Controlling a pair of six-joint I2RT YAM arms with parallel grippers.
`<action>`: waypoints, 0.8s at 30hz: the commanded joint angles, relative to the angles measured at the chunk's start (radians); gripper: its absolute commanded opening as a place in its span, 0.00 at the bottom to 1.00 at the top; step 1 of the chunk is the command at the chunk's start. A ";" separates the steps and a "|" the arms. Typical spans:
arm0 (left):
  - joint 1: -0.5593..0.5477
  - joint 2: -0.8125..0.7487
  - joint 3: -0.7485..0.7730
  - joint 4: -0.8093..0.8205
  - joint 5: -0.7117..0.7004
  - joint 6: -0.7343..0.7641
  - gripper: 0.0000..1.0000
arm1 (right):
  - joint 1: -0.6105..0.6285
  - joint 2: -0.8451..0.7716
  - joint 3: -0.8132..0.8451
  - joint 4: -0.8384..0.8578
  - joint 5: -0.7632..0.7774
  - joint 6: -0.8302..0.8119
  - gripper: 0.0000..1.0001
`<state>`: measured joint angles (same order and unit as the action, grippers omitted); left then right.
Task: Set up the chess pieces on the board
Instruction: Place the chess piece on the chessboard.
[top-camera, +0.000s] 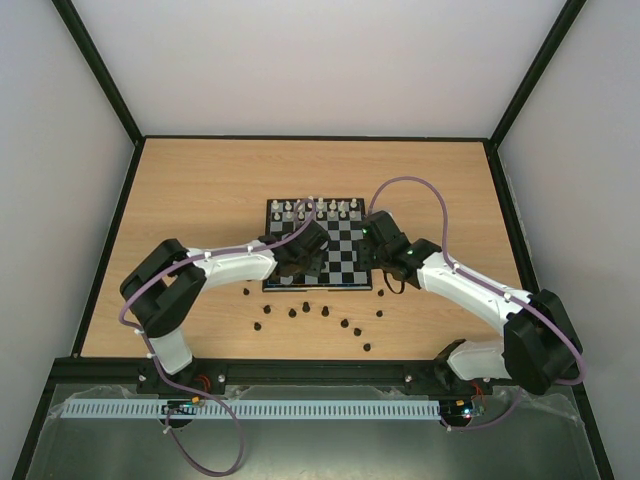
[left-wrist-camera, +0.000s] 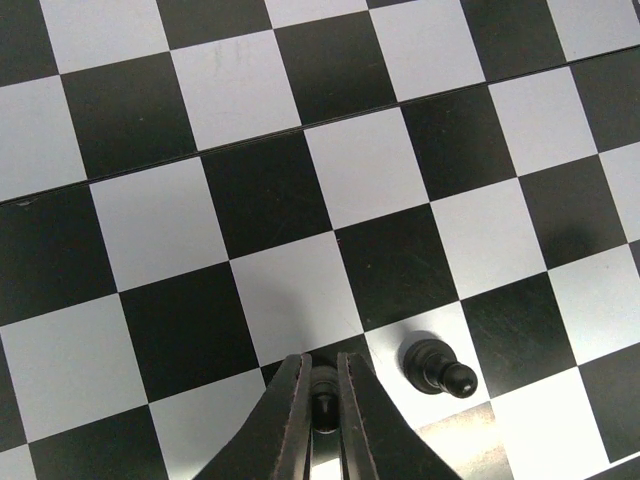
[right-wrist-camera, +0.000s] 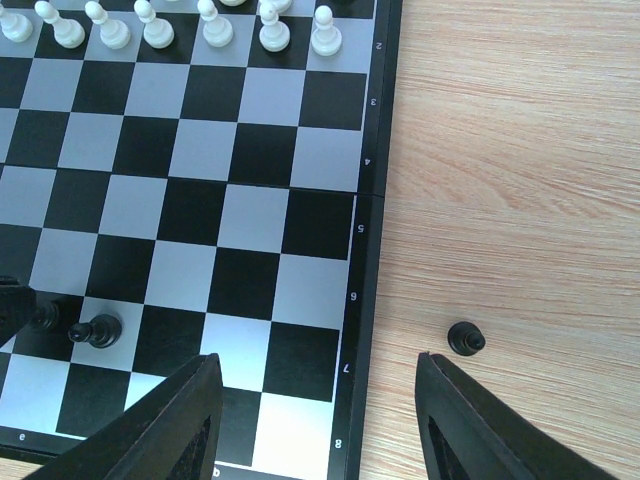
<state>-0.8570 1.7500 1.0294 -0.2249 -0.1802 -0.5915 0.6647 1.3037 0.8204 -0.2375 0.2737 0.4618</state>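
Black pawn (left-wrist-camera: 437, 366) nr piece (left-wrist-camera: 322, 396) in left tool (left-wrist-camera: 322, 368).

White rank numbers 2 to 8 run along the dark edge strip of the board (right-wrist-camera: 372, 190), leading away from between the right gripper's (right-wrist-camera: 318, 360) fingers. A small letter e lies left of the gripper.

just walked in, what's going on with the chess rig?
The left pincer is shut on a tiny black pawn over the board, beside a black pawn already standing on a pale square. The right pincer hangs open and empty at the board's right edge, one loose black piece on the table near it. White pieces stand on the far rows; the other black pieces lie scattered on the table off the near edge.
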 joint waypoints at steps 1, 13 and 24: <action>-0.012 0.009 0.003 -0.016 0.010 -0.010 0.07 | -0.005 0.006 -0.018 -0.001 0.003 0.014 0.53; -0.022 -0.052 -0.021 -0.054 -0.048 -0.036 0.23 | -0.005 0.008 -0.019 -0.003 0.011 0.017 0.55; 0.050 -0.195 -0.022 -0.087 -0.151 0.009 0.47 | -0.141 0.030 -0.051 -0.001 -0.047 0.035 0.56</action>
<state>-0.8555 1.6409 1.0161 -0.2985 -0.2737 -0.6071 0.5854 1.3106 0.8005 -0.2298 0.2626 0.4808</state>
